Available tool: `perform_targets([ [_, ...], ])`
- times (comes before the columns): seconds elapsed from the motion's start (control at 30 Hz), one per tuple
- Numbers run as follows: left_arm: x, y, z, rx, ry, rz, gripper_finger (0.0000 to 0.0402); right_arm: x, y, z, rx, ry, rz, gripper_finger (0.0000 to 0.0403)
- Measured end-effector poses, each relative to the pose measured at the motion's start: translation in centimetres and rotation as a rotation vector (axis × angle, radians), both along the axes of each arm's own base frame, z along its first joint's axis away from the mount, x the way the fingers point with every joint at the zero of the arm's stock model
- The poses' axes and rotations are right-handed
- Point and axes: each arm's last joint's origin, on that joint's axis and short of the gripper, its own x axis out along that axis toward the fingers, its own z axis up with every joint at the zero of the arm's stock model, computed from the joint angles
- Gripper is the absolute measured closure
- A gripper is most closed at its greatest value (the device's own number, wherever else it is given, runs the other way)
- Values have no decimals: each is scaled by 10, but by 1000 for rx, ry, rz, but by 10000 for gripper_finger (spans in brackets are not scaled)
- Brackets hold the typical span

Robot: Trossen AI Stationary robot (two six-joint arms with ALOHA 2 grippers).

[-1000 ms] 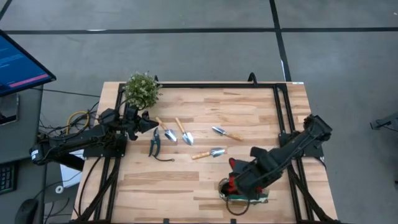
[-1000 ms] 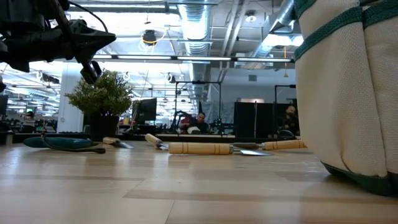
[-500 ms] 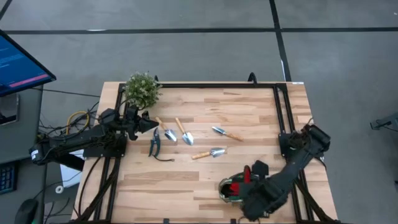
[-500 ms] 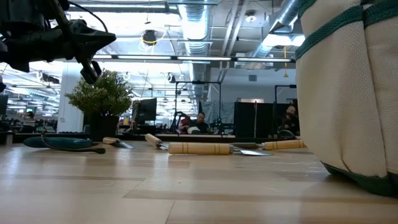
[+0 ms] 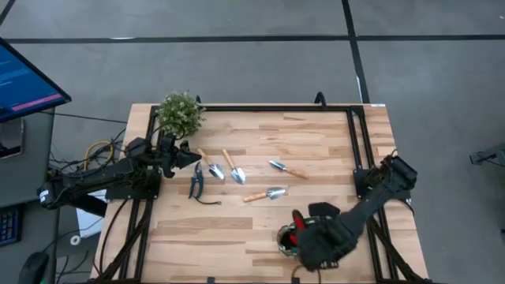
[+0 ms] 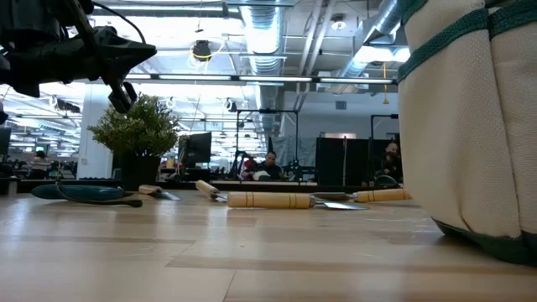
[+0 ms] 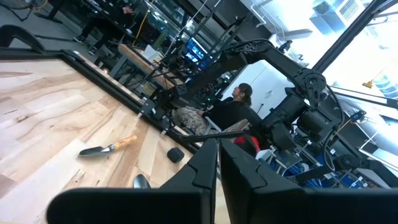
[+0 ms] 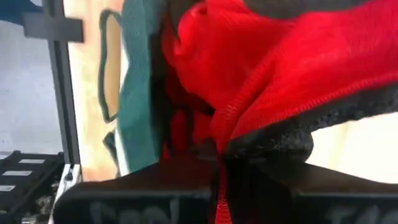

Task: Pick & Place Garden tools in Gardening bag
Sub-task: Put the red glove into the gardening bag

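Observation:
The beige gardening bag (image 5: 282, 246) with green trim stands near the table's near edge and fills the right of the low view (image 6: 470, 126). My right gripper (image 5: 298, 233) is over it, shut on the red gloves (image 8: 249, 68). Several wooden-handled trowels (image 5: 234, 167) and the dark pruning shears (image 5: 196, 183) lie flat on the table's middle. My left gripper (image 5: 195, 158) is shut and empty, raised above the table's left part beside the shears. My right gripper pinches a bunched fold of the red gloves by the dark cuff edge (image 8: 261, 144) between its two fingers. It comes from above, over the bag's open top, beside the green trim (image 8: 134, 93). Whether the gloves rest inside the bag, I cannot tell.
A bushy green potted plant (image 5: 180, 114) stands at the far left corner. Black frame rails (image 5: 357, 142) run along the table's edges. Bare wood lies in the near left part of the table (image 5: 197, 237). People sit in the room beyond the table (image 6: 270, 164).
My right arm has swung toward the table's near edge and then a little back, keeping the red gloves over the bag.

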Motion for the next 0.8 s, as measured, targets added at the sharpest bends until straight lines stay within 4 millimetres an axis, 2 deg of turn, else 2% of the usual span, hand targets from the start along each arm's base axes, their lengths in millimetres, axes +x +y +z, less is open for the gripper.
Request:
perform_targets([
  [0.17,0,0,0,0,-1,1,384,13,-3,-6,28,-16,16,403],
  [0.4,0,0,0,-1,3,0,384,21,20,-35,35,16,68,403],
  [0.53,1,1,-1,-7,15,0,384,33,16,-51,3,43,27,403],
  [0.67,3,1,-3,-14,29,0,384,38,13,-55,-6,56,8,403],
  [0.8,4,2,-4,-20,41,0,384,45,13,-56,-22,-29,3,403],
])
